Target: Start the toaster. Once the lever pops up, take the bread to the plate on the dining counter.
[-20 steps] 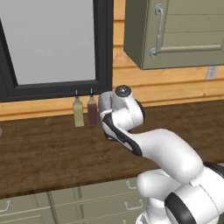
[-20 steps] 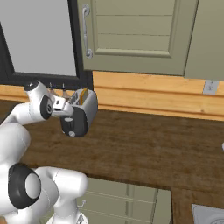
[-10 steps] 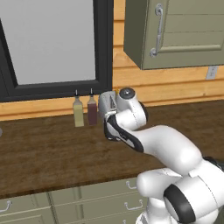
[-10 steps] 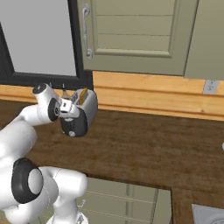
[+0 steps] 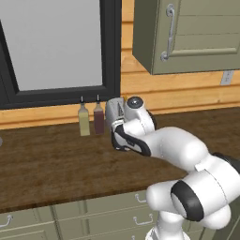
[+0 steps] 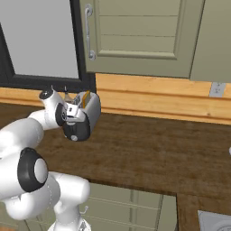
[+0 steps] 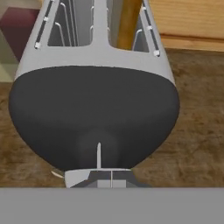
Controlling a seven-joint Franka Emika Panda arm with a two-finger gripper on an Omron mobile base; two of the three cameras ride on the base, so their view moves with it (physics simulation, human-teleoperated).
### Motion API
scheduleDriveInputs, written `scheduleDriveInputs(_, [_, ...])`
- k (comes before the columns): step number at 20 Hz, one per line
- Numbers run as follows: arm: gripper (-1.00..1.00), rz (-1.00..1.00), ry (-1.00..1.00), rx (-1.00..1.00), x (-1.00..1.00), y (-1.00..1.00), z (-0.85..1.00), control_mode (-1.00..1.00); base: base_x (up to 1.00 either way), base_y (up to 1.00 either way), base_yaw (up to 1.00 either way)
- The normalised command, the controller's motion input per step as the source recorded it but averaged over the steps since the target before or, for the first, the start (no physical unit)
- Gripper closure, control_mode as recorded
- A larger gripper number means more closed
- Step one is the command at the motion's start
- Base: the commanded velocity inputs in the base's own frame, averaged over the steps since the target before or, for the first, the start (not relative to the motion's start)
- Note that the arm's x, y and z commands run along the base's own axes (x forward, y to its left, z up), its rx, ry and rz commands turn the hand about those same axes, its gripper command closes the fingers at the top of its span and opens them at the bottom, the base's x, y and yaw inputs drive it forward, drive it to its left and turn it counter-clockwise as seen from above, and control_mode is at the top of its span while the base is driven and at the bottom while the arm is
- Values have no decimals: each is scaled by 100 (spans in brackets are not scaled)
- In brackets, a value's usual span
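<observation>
Left base view: the toaster (image 5: 114,114) stands at the far edge of the dark wood table (image 5: 47,159), just right of two slim bottles (image 5: 91,118) below the black-framed window (image 5: 56,47). The white arm reaches forward from the lower right, its wrist covering most of the toaster's near end.

Right base view: the toaster (image 6: 90,109) is seen from its right side, silver-grey with a black near end. A golden edge of the bread (image 6: 85,96) rises from a slot. The end effector (image 6: 76,118) sits at the upper part of the black end panel, with its fingers closed together. An olive wall cupboard (image 6: 140,36) hangs above, to the right.

Hand view: the black end panel (image 7: 94,116) lies immediately ahead, with the two slots open above it. The bread (image 7: 127,22) stands upright in the right-hand slot. The closed fingertips (image 7: 103,180) meet at the panel's lower edge in this view; the lever itself cannot be made out.
</observation>
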Motion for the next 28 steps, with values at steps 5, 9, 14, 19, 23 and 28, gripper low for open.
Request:
scheduleDriveInputs(5, [100, 0, 0, 0, 9, 0, -19, -100, 0, 0, 0])
scheduleDriveInputs(9, [100, 0, 0, 0, 0, 0, -33, -100, 0, 0, 0])
scheduleDriveInputs(14, [100, -2, 0, 0, -1, 0, -51, -100, 0, 0, 0])
scheduleDriveInputs(19, [100, -3, 0, 0, 0, 0, -66, -100, 0, 0, 0])
scheduleDriveInputs(23, [100, -4, 2, 0, 0, 0, -65, -100, 0, 0, 0])
scheduleDriveInputs(28, [100, -5, -4, 0, -28, 0, -12, -100, 0, 0, 0])
